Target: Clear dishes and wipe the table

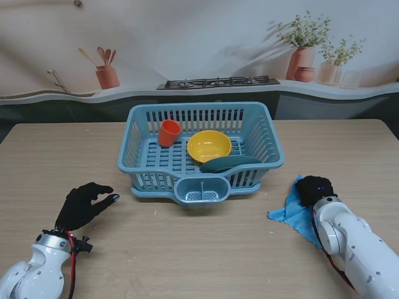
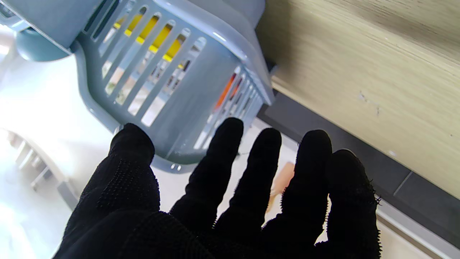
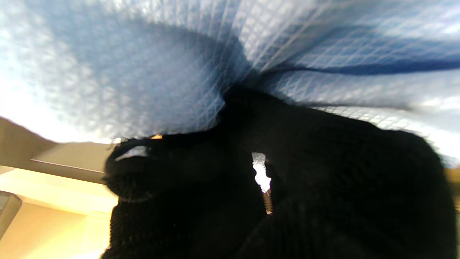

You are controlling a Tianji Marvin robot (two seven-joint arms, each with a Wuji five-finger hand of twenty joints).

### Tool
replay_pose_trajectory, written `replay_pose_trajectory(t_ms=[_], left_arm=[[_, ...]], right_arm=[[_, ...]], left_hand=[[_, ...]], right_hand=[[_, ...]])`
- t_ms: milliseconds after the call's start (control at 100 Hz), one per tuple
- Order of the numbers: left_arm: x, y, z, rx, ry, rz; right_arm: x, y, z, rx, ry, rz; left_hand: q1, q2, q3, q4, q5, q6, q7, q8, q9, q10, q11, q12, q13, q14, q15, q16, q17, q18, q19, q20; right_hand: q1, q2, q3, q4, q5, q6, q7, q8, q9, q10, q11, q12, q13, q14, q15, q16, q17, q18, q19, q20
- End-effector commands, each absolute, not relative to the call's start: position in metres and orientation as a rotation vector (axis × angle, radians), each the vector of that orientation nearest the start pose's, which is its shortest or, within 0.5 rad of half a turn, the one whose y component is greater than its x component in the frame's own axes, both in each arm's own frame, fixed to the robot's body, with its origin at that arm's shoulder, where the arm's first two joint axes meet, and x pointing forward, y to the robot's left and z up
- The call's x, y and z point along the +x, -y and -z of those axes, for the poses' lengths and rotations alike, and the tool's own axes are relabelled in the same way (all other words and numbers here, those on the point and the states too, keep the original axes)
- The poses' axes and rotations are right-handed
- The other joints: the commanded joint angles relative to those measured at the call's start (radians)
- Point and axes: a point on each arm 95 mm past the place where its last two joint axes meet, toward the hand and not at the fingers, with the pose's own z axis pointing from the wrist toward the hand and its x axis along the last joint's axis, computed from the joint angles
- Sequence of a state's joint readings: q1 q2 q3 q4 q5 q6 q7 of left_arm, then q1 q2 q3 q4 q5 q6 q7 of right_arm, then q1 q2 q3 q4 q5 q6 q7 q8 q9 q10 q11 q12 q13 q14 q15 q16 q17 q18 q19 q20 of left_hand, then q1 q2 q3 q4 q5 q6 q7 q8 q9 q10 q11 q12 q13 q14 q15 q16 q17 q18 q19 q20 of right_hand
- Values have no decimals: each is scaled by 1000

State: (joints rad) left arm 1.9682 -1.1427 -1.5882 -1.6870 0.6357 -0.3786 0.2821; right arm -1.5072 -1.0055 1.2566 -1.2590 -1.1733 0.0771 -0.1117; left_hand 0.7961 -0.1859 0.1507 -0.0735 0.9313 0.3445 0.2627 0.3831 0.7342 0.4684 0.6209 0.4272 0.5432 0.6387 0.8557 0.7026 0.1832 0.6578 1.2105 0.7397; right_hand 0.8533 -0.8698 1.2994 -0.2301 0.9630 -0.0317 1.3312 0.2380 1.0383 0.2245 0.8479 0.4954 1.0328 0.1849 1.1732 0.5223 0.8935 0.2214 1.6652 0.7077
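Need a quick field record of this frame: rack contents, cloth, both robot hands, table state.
rack: blue dish rack, centre of table, far side
rack contents: orange cup; yellow bowl; teal plate lying tilted at the front
cloth: blue cloth on table, right of rack
left robot hand: open, fingers apart, holding nothing, left of rack
right robot hand: on the cloth, fingers closed into it
table: wooden table, no dishes seen outside the rack

— What can't you make out?
— The black-gloved right hand (image 1: pixel 314 189) covers the middle of the crumpled blue waffle-weave cloth (image 1: pixel 290 212); its fingers are hidden.
— And the wrist view?
— Blurred cloth right against that hand; no grip visible.
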Motion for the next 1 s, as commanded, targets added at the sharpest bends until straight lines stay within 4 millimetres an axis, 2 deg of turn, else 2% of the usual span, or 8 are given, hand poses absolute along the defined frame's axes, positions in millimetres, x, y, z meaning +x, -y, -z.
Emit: replay_pose_trajectory(t_ms=[0,140,270,470,750,990], left_arm=[[304,-95,338,-1450,-985,1871],[305,-95,338,-1451,-983,1868],[305,-95,338,-1452,-983,1868],[305,-95,338,-1454,-983,1871],[304,-95,338,-1450,-977,1876],[303,-96,339,-1446,-975,1879]], right_arm=[[411,125,404,1205,-1561,-948],[418,122,407,1195,-1581,-943],[414,127,406,1198,-1593,-958],[396,144,401,1197,-1641,-1001],[369,171,393,1214,-1687,-1039],[376,170,394,1208,-1671,-1030]], left_hand=[[32,54,-33,31,36,-11,-17,12,2,24,-3,1,12,49,14,13,-8,18,12,14],[33,54,-36,31,36,-11,-17,12,2,26,-3,1,11,48,14,13,-8,18,12,14],[34,55,-39,32,36,-11,-17,12,2,25,-3,1,12,48,15,14,-9,18,12,14],[35,56,-43,32,35,-12,-18,12,2,25,-3,1,12,47,15,14,-8,18,12,14],[37,58,-48,33,36,-11,-17,12,1,26,-3,1,12,48,15,14,-8,18,12,14],[39,58,-52,33,35,-12,-17,12,2,25,-3,1,11,47,14,14,-8,19,12,14]], right_hand=[[-3,58,-1,-31,43,64,-241,-125,37,22,-14,-21,41,41,13,-2,9,-34,15,-6],[-4,61,4,-33,47,38,-241,-104,25,1,-6,-9,26,27,13,-7,-12,-40,-5,-9],[-1,57,8,-33,54,28,-238,-94,23,-4,-2,-7,20,28,13,-11,-23,-38,-13,-7],[2,38,28,-35,89,-7,-231,-75,24,-35,0,-4,5,25,10,-20,-50,-37,-32,1],[5,28,44,-37,118,-22,-231,-54,24,-55,-4,4,-7,22,2,-24,-71,-36,-51,10],[5,29,46,-39,123,-21,-236,-42,23,-55,-6,10,-8,23,3,-20,-71,-38,-52,19]])
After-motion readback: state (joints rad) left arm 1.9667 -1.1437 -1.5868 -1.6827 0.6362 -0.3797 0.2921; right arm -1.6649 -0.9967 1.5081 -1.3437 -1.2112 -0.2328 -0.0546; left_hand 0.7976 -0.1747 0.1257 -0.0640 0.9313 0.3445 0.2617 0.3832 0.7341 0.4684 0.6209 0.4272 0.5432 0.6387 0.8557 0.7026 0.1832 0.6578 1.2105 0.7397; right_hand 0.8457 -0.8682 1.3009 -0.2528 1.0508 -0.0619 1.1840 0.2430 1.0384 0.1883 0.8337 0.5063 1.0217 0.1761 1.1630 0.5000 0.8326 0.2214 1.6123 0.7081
